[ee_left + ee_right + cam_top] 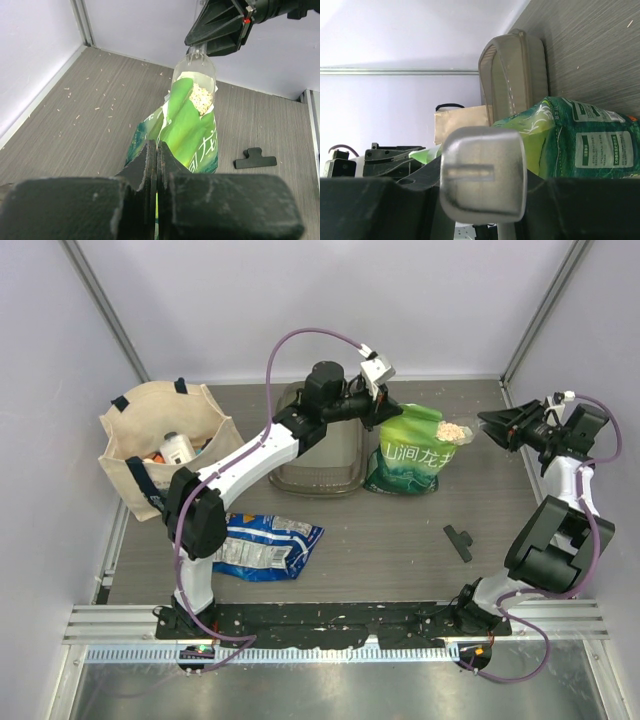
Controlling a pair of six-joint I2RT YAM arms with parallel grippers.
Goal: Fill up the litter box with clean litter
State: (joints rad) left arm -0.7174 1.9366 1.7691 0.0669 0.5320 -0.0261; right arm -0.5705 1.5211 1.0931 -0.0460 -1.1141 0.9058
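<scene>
The smoky translucent litter box [322, 462] lies at the back centre, partly under my left arm; it also shows in the right wrist view [512, 70]. A green-and-white bag [408, 455] stands just right of it. My left gripper [383, 418] is shut on the bag's upper left edge [180, 125]. My right gripper [503, 429] is shut on the handle of a clear scoop [196, 75]. The scoop holds tan clean litter [453, 429] over the bag's open mouth. The litter also shows in the left wrist view [201, 98]. The scoop's handle end shows in the right wrist view.
A beige tote bag [165, 445] with bottles stands at the far left. A blue crinkly packet [265, 540] lies flat near the left arm's base. A black clip [458, 542] lies on the table at the right, and also shows in the left wrist view [255, 158]. Walls close the back and sides.
</scene>
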